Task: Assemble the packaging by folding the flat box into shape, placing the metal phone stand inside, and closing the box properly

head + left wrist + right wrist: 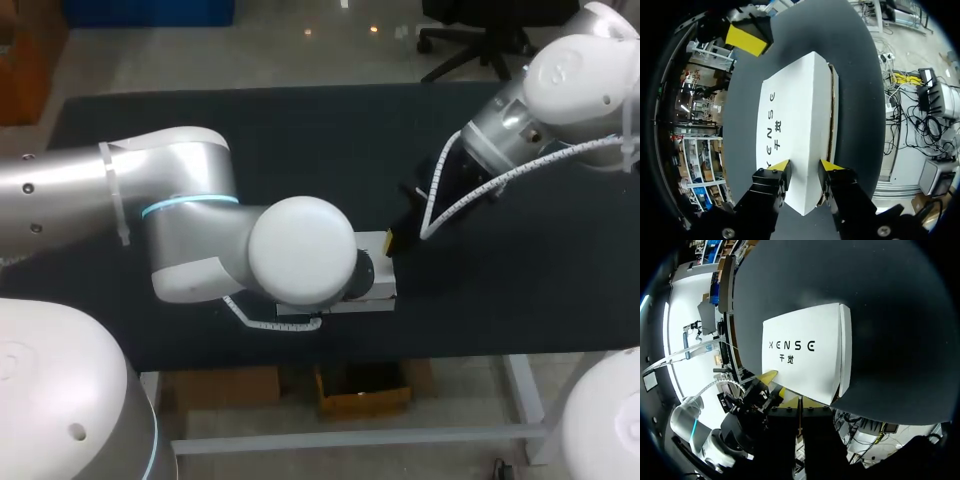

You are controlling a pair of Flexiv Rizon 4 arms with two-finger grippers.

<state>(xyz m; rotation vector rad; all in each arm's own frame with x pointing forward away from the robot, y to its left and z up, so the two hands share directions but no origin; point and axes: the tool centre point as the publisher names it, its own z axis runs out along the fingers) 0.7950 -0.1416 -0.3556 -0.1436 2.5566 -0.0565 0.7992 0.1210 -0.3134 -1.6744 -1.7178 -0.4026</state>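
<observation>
A closed white box (795,115) with dark print lies flat on the black table (520,300). A brown cardboard seam runs along one long side. My left gripper (805,167) stands open over the box's near end, one yellow fingertip over the top face, the other just outside the long side. Its elbow hides most of the box (378,285) in the head view. My right gripper (799,416) is shut on nothing, just off the box's (800,355) end. It shows as a yellow tip (746,39) beyond the box's far corner. No phone stand shows.
The box lies close to the table's front edge (450,352) in the head view. Bare black table surface stretches behind and to the right of it. My right arm (520,120) comes down from the far right corner.
</observation>
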